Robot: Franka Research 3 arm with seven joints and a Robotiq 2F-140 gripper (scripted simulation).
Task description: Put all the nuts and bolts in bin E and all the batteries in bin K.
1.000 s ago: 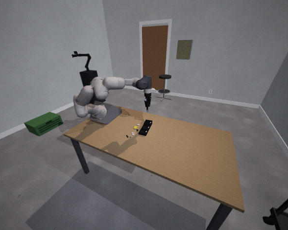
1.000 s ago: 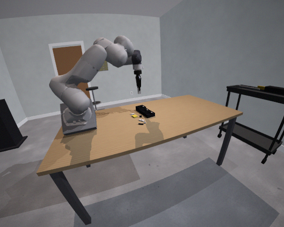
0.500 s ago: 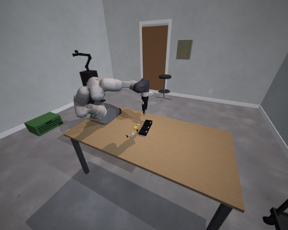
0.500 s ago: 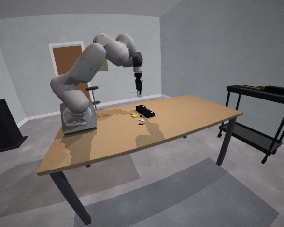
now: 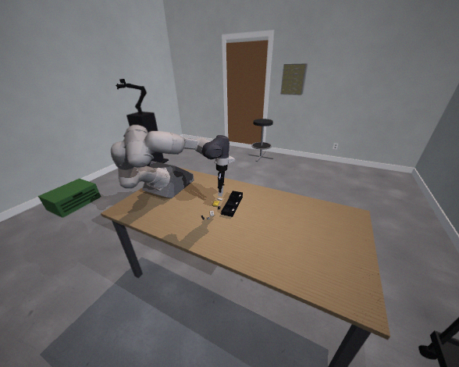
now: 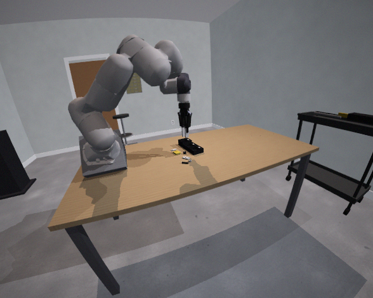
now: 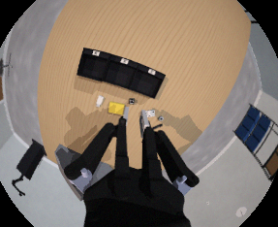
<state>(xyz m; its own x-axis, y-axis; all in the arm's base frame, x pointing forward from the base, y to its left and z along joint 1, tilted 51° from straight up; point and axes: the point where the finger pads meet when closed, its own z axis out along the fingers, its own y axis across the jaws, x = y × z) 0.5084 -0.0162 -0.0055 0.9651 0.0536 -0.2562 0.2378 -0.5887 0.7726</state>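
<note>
A black row of three open bins (image 5: pixel 232 203) (image 6: pixel 190 146) (image 7: pixel 119 73) stands on the table; its small white labels are too small to read. Beside it lie a yellow thing (image 5: pixel 215 203) (image 6: pixel 177 152) (image 7: pixel 117 109), a small white thing (image 7: pixel 100 101), and small grey and dark pieces (image 5: pixel 211 213) (image 6: pixel 186 158) (image 7: pixel 152 115). My gripper (image 5: pixel 220 191) (image 6: pixel 184 132) (image 7: pixel 134 113) points straight down above the table, by the bins' end nearest the robot base and over the small things. Its fingers stand a little apart with nothing between them. A tiny grey piece (image 7: pixel 131 101) lies on the table below the fingertips.
The wooden table (image 5: pixel 300 252) (image 6: pixel 250 144) stretches wide to the right of the bins. The robot base (image 6: pixel 103 156) stands at the table's far left end. A black cart (image 6: pixel 340 128) stands off the table to the right.
</note>
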